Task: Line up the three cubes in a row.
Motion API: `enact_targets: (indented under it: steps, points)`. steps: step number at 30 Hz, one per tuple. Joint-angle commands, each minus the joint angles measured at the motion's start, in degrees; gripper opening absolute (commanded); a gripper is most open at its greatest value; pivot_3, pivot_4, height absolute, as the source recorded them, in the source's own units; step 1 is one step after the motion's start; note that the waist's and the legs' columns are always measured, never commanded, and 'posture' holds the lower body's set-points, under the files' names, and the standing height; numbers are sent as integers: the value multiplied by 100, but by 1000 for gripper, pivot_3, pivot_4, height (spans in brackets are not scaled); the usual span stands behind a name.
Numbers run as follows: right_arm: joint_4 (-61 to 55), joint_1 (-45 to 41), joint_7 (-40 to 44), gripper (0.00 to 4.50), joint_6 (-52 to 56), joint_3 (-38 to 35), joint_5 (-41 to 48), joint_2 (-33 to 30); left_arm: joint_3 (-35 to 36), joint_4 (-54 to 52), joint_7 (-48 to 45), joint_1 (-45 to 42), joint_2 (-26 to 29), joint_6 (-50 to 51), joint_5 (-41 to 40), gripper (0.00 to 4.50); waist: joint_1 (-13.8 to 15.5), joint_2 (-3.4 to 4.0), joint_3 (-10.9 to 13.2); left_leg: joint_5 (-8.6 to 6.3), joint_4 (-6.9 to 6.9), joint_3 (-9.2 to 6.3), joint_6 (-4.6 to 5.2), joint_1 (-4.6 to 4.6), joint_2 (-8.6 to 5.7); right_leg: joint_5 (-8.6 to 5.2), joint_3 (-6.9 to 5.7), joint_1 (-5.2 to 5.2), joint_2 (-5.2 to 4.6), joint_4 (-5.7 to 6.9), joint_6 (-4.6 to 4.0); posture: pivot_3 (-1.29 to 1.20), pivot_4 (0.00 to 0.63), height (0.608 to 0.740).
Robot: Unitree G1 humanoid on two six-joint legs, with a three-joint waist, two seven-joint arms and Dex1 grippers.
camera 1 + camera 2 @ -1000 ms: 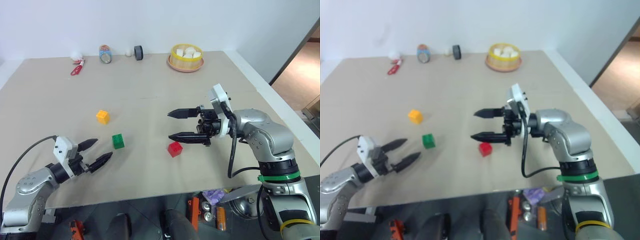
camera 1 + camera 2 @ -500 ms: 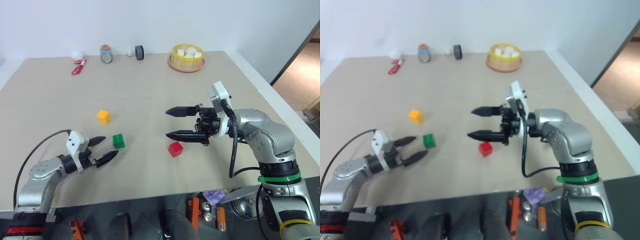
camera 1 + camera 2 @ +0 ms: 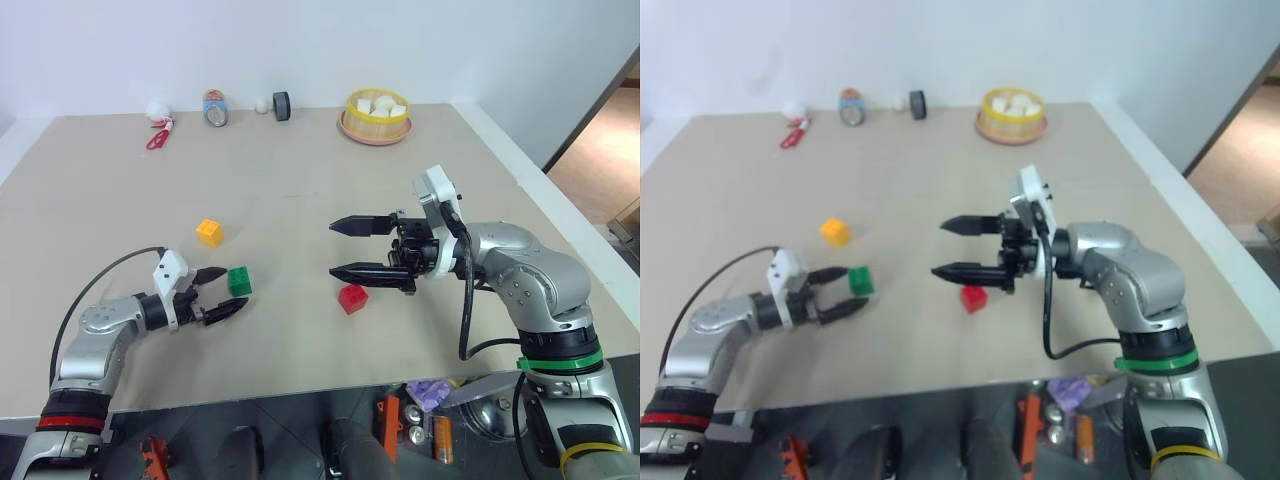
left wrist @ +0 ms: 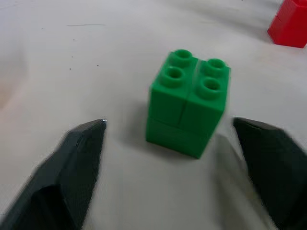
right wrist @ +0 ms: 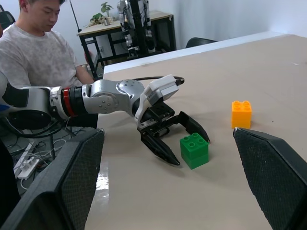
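Observation:
The green cube (image 3: pixel 239 281) sits on the table between the two fingers of my left gripper (image 3: pixel 234 288), which is open; in the left wrist view a gap shows on each side of the green cube (image 4: pixel 189 103). The yellow-orange cube (image 3: pixel 209 232) lies a little farther back and to the left. The red cube (image 3: pixel 351 298) rests to the right of the green one. My right gripper (image 3: pixel 334 249) is open and empty, pointing left above the table, its lower finger just above and behind the red cube.
A yellow bowl (image 3: pixel 352 105) of white lumps stands at the back right. Red scissors (image 3: pixel 157 137), a can (image 3: pixel 214 108), a white ball (image 3: pixel 260 104) and a black roll (image 3: pixel 282 105) lie along the far edge. A seated person (image 5: pixel 43 52) shows beyond the table's left side.
My left gripper has moved forward to the green cube and now straddles it, its fingers still as wide open. The right arm has kept still.

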Motion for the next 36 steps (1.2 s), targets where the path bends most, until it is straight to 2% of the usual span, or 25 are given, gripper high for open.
enact_targets:
  steps: [1, 5, 7, 16, 22, 26, 29, 36]
  points:
    - [-254, -5, -39, 4500, -27, -153, 107, -58, -87, -34, -95, -76, -45, -60, 9, 3027, -2, 0, 0, 0, 0, 1, 0, 0, 0, 0, 1, 0, 0, 0, 1, 0, 150, 740]
    - [-226, -29, -58, 4500, -30, -150, 105, -70, -104, -115, -77, -80, -81, -38, -7, 1602, 0, 0, 0, -1, -1, 1, 0, -2, -1, 4, 2, -1, -1, -1, 9, 0, 150, 740]
    - [-195, -49, -54, 4500, -43, -142, 93, -67, -113, -163, -66, -70, -87, -34, -10, 1253, 0, 0, 0, -1, -1, 0, 0, -3, -1, 4, 1, -1, -1, -1, 9, 0, 150, 740]
    - [-124, -103, 28, 4500, -55, -95, 62, -95, -282, -665, -188, -73, 28, -94, 35, 1253, -2, 0, 0, -1, -1, 0, 0, -4, -1, 5, 2, -2, 0, -1, 11, 0, 150, 740]
    - [-76, 293, 570, 4500, -474, 103, -404, -691, -764, -1583, -657, 10, 153, 68, -22, 1253, 6, -1, 0, -1, -1, 0, 0, -11, -5, 2, 3, -4, -4, -6, 12, 0, 150, 740]
    - [42, 436, 620, 4500, -524, -82, -442, -853, -1105, -1833, -845, 52, 113, 84, 40, 1253, -17, 0, 0, -2, -1, 1, 1, -7, -4, 2, 7, -5, 0, -6, 14, 0, 150, 740]
    - [7, 483, 482, 4500, -484, -221, -390, -843, -1491, -1841, -916, 56, 24, -37, 246, 1253, -14, 0, 0, -2, -1, -3, 1, -2, -2, -6, 4, -3, 3, -2, 0, 0, 150, 740]
    - [-273, 646, 348, 4500, -420, -301, -295, -875, -1828, -1130, -606, -231, -333, -519, 818, 1253, -3, 0, 0, -1, 3, -1, 2, -5, -6, -3, 9, -2, 2, -2, 3, 0, 150, 740]
